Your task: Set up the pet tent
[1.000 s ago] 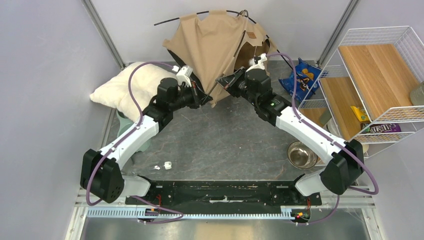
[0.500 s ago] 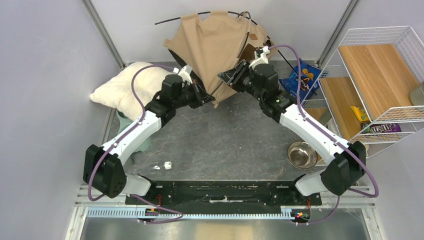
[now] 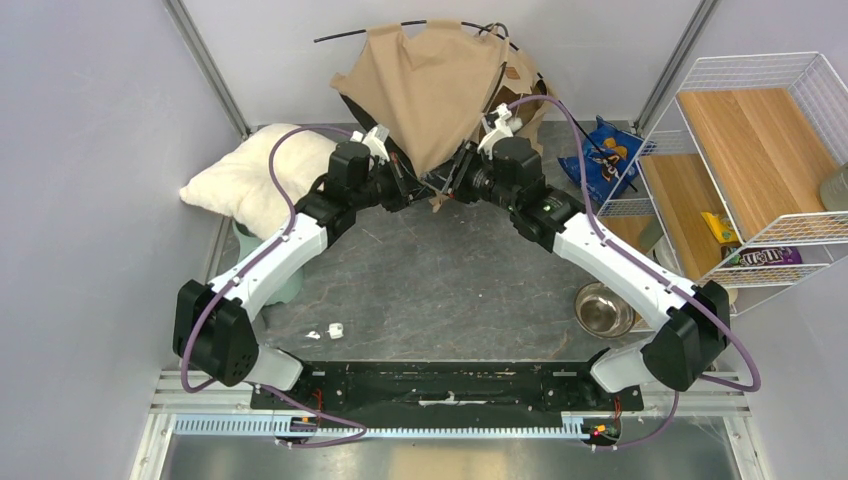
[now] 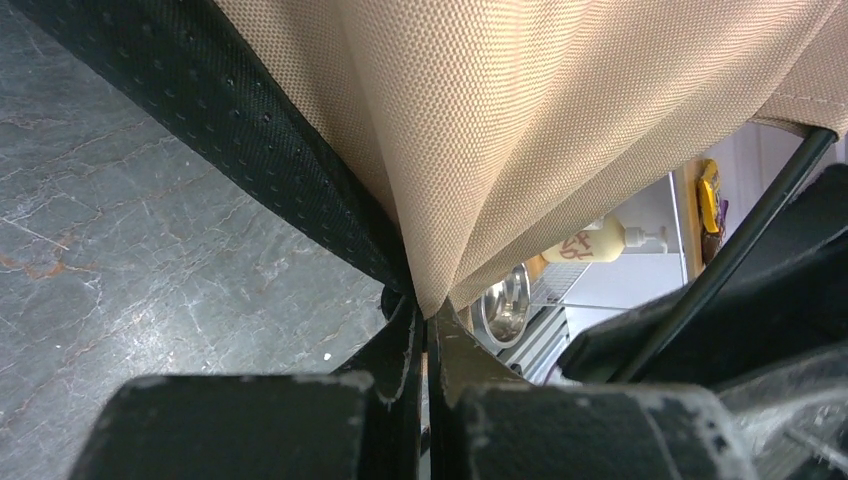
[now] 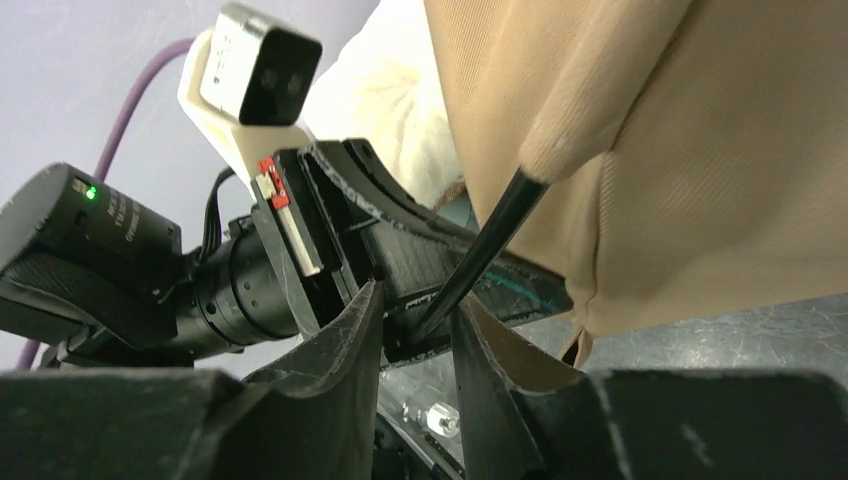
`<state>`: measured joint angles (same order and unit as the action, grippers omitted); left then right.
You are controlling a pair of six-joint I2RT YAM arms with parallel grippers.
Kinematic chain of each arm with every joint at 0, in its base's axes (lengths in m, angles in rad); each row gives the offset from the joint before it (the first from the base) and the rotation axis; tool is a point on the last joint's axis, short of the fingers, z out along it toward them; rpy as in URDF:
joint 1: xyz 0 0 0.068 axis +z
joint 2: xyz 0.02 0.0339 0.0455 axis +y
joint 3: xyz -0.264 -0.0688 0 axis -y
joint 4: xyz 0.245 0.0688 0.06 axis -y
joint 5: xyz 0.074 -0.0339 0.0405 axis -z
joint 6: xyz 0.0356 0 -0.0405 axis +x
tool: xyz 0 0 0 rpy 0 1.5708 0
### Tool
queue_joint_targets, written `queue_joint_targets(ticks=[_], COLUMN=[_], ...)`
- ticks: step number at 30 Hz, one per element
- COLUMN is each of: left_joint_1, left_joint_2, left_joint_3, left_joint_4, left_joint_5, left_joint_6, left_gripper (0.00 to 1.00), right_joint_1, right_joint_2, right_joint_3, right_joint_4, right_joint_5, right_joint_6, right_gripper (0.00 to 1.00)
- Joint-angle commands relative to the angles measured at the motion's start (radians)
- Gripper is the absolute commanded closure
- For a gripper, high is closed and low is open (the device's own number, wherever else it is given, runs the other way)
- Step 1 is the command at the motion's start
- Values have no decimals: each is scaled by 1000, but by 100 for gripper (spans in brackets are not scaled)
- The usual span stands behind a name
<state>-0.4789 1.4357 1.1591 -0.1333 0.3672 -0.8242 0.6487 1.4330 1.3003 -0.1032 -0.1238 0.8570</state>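
The pet tent [image 3: 430, 90] hangs as tan fabric with a black lining and thin black poles at the back of the table. My left gripper [image 3: 408, 186] is shut on the fabric's lower corner, and the left wrist view shows the pinched tip of cloth [image 4: 520, 130] at the gripper [image 4: 428, 320]. My right gripper [image 3: 455, 185] faces it closely and stands open. In the right wrist view a black pole [image 5: 480, 260] comes out of the fabric sleeve [image 5: 640, 150] and its end lies between the right gripper [image 5: 418, 315] fingers, which are not clamped on it.
A fluffy white pillow [image 3: 255, 170] lies at the left. A blue snack bag [image 3: 605, 155] and a wire shelf [image 3: 740, 160] stand at the right, with a metal bowl [image 3: 603, 308] in front of them. Small white pieces [image 3: 335, 328] lie near the arms' bases.
The right gripper let go and opened, then shifted a little beside the left gripper, now straddling the pole's end. The left arm shifted slightly right, still holding the fabric corner.
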Motion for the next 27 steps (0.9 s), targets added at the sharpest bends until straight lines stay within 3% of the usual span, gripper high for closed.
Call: queue_joint_targets(ticks=[1, 9, 11, 22, 27], left_joint_1=[3, 4, 3, 30, 45], left_joint_2=[27, 20, 18, -18, -25], left_joint_3=[31, 23, 19, -59, -91], left_joint_4=[-44, -46, -45, -84, -98], left_joint_5=[-30, -33, -29, 61, 68], left_joint_6=[-53, -44, -37, 108, 152], left_gripper=[98, 98, 98, 98, 98], right_joint_1=[24, 38, 39, -8, -19], right_joint_2=[-9, 20, 25, -83, -105], right_joint_3=[-10, -21, -28, -92, -97], right_joint_4=[26, 39, 44, 96, 137], right_joint_5=[-22, -5, 10, 295, 337], right_joint_6=[-32, -31, -32, -64, -66], right_gripper=[65, 81, 100, 100, 100])
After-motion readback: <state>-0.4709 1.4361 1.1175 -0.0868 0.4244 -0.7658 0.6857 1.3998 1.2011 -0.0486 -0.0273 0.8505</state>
